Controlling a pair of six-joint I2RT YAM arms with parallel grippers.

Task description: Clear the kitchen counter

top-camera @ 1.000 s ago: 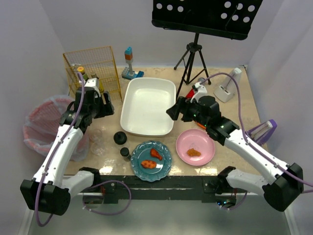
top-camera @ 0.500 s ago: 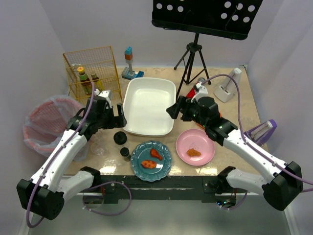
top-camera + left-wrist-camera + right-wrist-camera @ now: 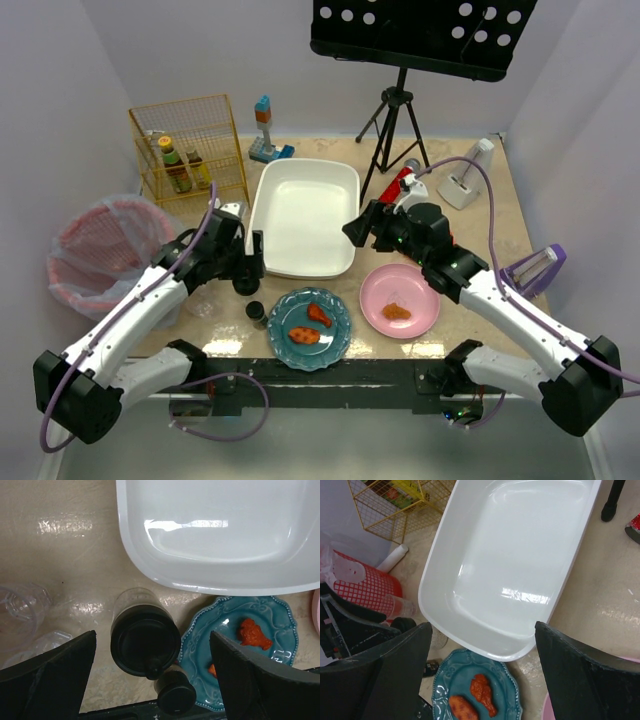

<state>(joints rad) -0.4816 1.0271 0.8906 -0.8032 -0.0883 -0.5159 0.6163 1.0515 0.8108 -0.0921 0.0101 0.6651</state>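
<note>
Left wrist view is showing the left hand [image 3: 152,650] hanging open above a black-lidded jar [image 3: 145,637]; the right hand [image 3: 482,645] is gaping too. Below both, the table [image 3: 65,560] is holding plates [image 3: 282,625], so clearing is barely starting.

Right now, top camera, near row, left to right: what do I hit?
Order: red lined bin → small black-capped jar → teal plate with two chicken pieces → pink plate with one piece → purple-handled tool.
</note>
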